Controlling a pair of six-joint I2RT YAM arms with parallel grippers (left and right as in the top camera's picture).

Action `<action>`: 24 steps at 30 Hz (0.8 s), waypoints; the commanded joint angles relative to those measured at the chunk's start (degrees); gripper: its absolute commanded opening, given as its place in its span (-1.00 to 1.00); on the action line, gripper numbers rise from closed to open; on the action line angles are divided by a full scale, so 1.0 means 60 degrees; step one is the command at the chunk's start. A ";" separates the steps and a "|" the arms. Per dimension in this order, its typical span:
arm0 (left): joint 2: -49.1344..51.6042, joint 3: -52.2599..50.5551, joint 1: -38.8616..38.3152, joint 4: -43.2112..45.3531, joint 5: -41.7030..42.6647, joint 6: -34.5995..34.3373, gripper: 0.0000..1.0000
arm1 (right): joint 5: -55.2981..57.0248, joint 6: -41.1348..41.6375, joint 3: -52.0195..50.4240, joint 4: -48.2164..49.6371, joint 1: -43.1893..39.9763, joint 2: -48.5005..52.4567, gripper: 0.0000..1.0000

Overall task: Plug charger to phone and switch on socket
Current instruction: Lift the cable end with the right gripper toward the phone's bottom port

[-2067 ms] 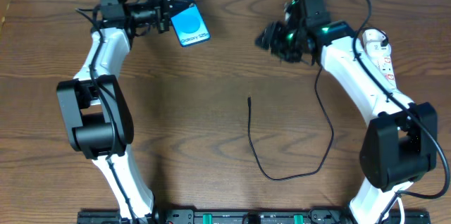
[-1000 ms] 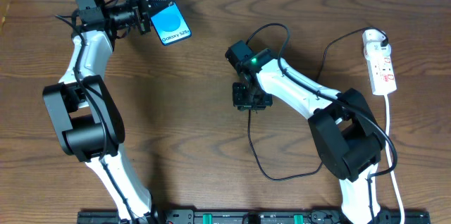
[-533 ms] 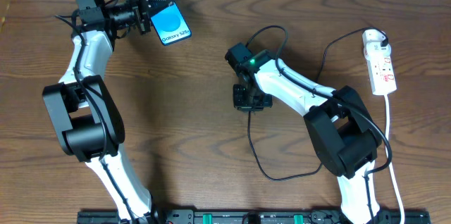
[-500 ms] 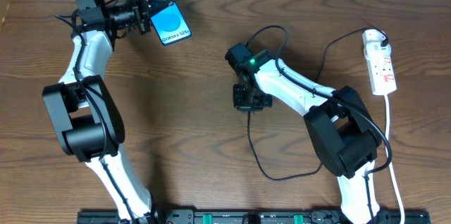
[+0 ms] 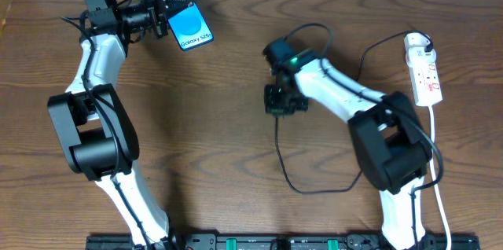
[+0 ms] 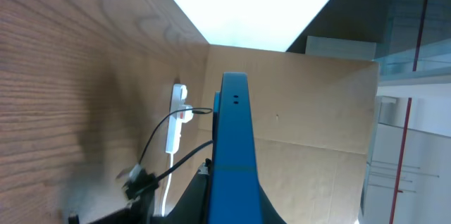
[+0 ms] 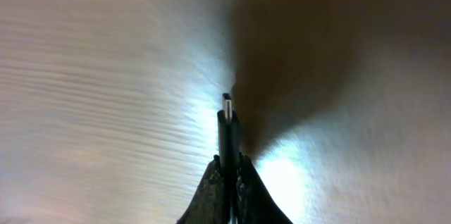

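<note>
**Overhead.** Phone [image 5: 192,28], blue screen up, at the far left of the worktop [image 5: 204,140]. One corner is clamped in the left end effector [image 5: 168,4]. The right end effector [image 5: 284,102] is at centre, closed on the free end of the charger [image 5: 280,156]. The black lead trails below it in a loose loop, then runs up to the socket [image 5: 423,68] at the far right, well apart from the phone.

**Left wrist.** Phone seen edge-on, a thin blue slab gripped from below. This view shows how narrow the target edge is, which the overhead does not. No port can be made out.

**Right wrist.** The plug tip [image 7: 227,115] stands just past the pinched fingers [image 7: 211,189] with its metal end free. The overhead hides this under the wrist.

**Handling, judged.** The charger is light and limp, stiff only at the tip, so it is best held just behind the tip, as it is here. The phone is rigid, smooth and likely slippery, so it is best gripped by its edges
</note>
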 commanded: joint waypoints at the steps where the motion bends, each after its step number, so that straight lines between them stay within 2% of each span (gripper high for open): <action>1: -0.0306 -0.0007 0.0007 0.0047 0.0291 -0.0055 -0.87 | -0.3115 -0.1953 0.0193 0.0583 -0.0590 -0.0947 -0.98; 3: -0.0306 -0.0007 0.0007 0.0051 0.0423 -0.0055 -0.85 | -0.5209 -0.3042 0.0193 0.1082 -0.0969 -0.1304 -0.98; 7: -0.0306 -0.0007 0.0004 0.0055 0.0674 -0.0051 -0.86 | -0.7807 -0.4248 0.0189 0.1399 -0.1566 -0.1621 -0.98; 13: -0.0306 -0.0007 -0.0135 0.0058 0.0812 -0.0047 -0.85 | -1.0127 -0.5592 0.0066 0.1428 -0.1807 -0.1606 -0.98; 18: -0.0306 -0.0007 -0.0561 0.0317 0.0809 -0.0055 -0.85 | -1.0520 -0.5377 0.0062 0.1865 -0.1694 -0.1603 -0.98; 24: -0.0306 -0.0007 -0.1220 0.0991 0.0798 -0.0131 -0.85 | -1.0517 -0.3231 0.0058 0.3355 -0.1647 -0.1395 -0.98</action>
